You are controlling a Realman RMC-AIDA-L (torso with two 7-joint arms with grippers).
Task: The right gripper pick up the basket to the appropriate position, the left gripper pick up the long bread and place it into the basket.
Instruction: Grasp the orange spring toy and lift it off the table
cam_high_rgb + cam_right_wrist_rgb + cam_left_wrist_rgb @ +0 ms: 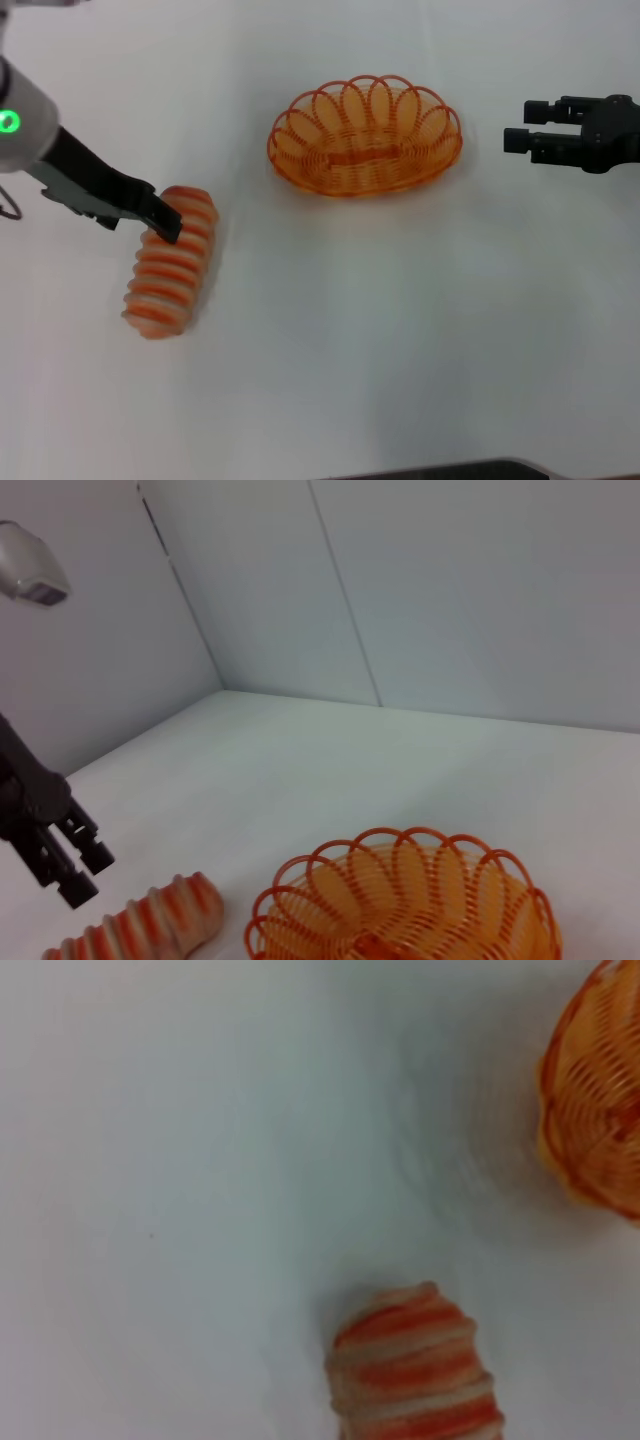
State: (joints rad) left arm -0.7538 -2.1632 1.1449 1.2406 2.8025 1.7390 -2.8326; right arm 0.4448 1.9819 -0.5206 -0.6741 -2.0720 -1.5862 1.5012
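Observation:
The orange wire basket stands on the white table at centre back. The long bread, striped orange and cream, lies to its left and nearer me. My left gripper hangs over the bread's far end with its fingers apart, holding nothing. My right gripper is open and empty, a short way to the right of the basket and pointing at it. The right wrist view shows the basket, the bread and the left gripper above the bread. The left wrist view shows the bread's end and the basket's edge.
The white table bears only the basket and the bread. White walls stand behind the table. A dark edge runs along the table's near side.

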